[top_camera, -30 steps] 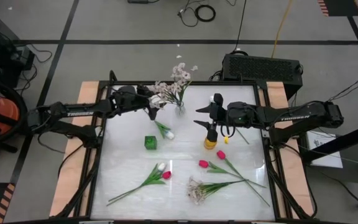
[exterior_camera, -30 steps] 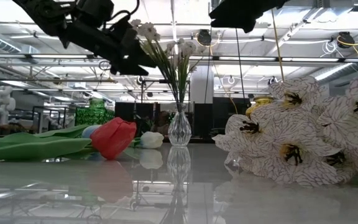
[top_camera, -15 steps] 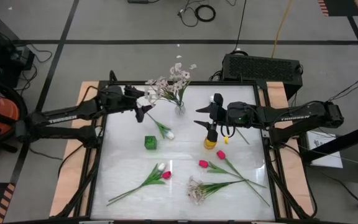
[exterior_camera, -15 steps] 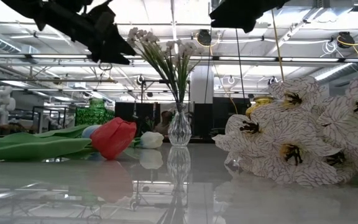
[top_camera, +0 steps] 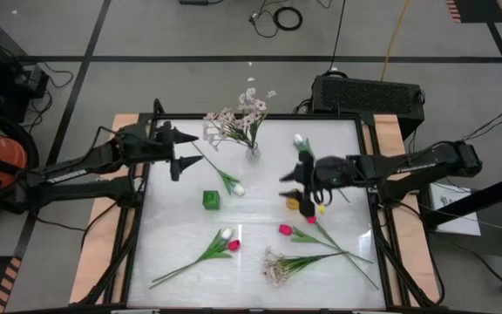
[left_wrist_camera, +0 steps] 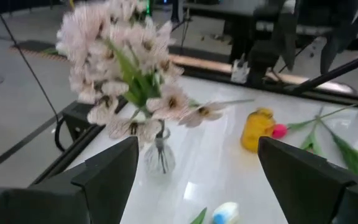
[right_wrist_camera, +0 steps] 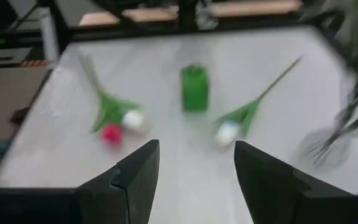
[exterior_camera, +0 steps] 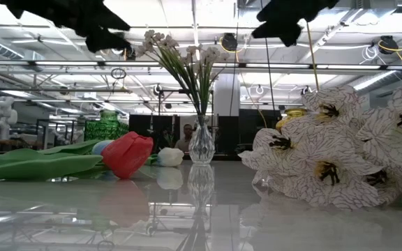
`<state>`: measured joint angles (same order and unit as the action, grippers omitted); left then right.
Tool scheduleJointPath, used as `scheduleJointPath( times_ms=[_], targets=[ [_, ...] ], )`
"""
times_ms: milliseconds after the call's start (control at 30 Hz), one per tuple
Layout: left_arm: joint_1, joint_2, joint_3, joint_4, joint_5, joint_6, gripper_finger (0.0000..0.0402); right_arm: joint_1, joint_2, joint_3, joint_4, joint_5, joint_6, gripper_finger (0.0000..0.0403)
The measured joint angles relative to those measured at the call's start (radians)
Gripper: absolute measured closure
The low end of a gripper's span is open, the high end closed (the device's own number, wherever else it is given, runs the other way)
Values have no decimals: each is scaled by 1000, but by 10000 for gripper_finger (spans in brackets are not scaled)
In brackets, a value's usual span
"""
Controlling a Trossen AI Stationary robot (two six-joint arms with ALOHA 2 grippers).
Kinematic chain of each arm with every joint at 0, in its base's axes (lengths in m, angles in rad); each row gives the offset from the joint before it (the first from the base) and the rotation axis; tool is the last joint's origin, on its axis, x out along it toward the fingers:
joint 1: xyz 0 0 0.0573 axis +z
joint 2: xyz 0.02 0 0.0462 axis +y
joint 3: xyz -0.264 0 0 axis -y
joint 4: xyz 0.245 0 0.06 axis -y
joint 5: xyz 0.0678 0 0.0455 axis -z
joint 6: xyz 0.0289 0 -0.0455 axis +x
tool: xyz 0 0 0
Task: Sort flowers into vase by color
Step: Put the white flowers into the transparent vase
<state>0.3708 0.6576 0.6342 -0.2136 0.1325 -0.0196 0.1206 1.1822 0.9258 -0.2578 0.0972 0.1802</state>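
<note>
Left gripper [top_camera: 178, 150] hovers wide open, empty; right gripper [top_camera: 296, 179] is parted, empty. Pale sprays [top_camera: 238, 122] fill a glass vase [top_camera: 252, 153]; tulips [top_camera: 283, 229] lie on the glossy white desk [top_camera: 177, 235].

The left arm reaches in from the counter's [top_camera: 190, 279] left edge, its tool [top_camera: 175, 151] raised near the far-left corner, fingers spread wide and empty. The right arm stretches in from the right side, its tool [top_camera: 296, 181] raised over the counter's middle-right, fingers parted, holding nothing.
</note>
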Motion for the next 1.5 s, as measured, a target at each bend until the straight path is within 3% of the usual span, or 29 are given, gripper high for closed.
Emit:
scheduleJointPath(
  times_ms=[233, 500, 900, 1500],
  targets=[
    [-43, -69, 0, -65, 0, 0, 65, 174, -24, 0, -205, 2, 300, 202],
    [-74, -71, 0, -76, -1, 0, 65, 375, 18, 0, -235, 32, 537, 202],
    [-143, -70, 0, -176, -1, -2, 65, 574, 286, 1, -242, -42, 798, 202],
    [-197, -69, 0, -178, -7, -26, 66, 572, 519, 2, -292, -68, 670, 203]
  ],
)
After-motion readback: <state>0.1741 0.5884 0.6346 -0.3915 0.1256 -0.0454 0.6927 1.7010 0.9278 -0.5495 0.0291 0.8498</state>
